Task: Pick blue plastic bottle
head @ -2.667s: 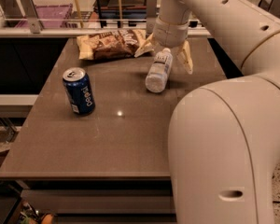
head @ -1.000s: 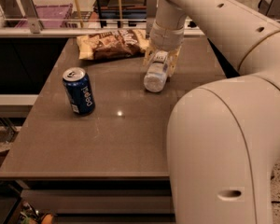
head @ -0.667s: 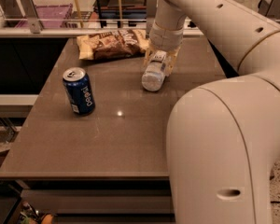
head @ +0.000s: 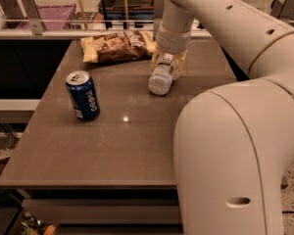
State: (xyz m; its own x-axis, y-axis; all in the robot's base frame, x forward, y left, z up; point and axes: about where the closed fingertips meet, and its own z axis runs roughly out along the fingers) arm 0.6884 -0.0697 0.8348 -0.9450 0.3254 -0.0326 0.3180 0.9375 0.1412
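Note:
The blue plastic bottle (head: pixel 160 78) is a small clear, whitish bottle lying lengthwise at the back middle of the brown table (head: pixel 112 146), its round end towards me. My gripper (head: pixel 165 65) comes down from above and is shut on the far part of the bottle, one finger on each side. I cannot tell whether the bottle's near end rests on the table or is just off it.
A blue Pepsi can (head: pixel 82 96) stands upright on the left of the table. A brown and yellow snack bag lies at the back edge. My arm's large shell (head: pixel 235 155) covers the right side. A rail and a purple bin (head: pixel 49 14) are behind the table.
The fingers, spread wide beside the bottle 2.7 s ago, have closed on it. Over the last second the bottle and gripper have barely moved. The can and bag are unchanged.

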